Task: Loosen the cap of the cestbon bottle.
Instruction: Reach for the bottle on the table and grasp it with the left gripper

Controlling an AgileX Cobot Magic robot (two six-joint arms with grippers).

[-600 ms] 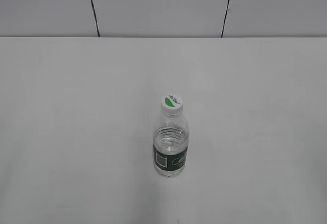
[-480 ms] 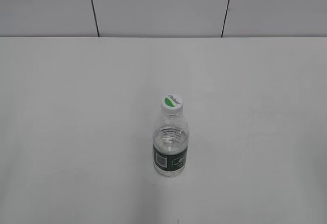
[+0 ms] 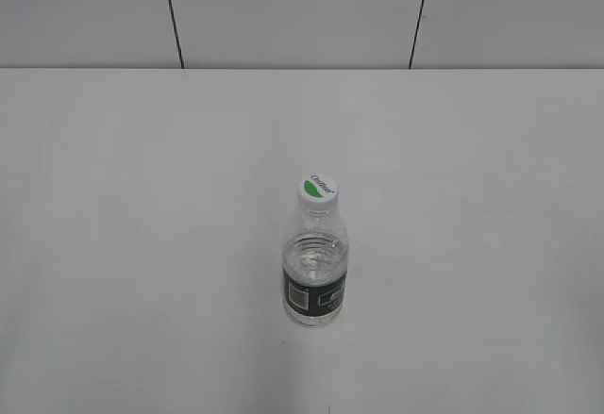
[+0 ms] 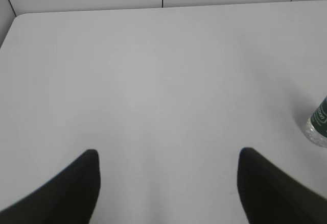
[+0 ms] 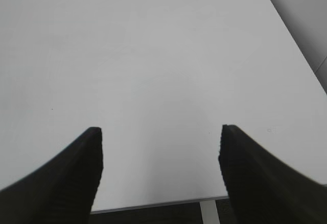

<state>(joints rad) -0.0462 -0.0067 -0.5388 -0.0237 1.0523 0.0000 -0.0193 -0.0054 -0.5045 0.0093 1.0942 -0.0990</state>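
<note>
Bottle (image 4: 320, 127) stands upright, well right of the spread left claw (image 4: 168, 155); right claw (image 5: 159, 129) spread too.

Clear ribbed plastic bottle (image 3: 315, 268), matt table (image 3: 142, 197)

right gripper (image 5: 159, 132) spread wide, white table (image 5: 153, 55)
</note>
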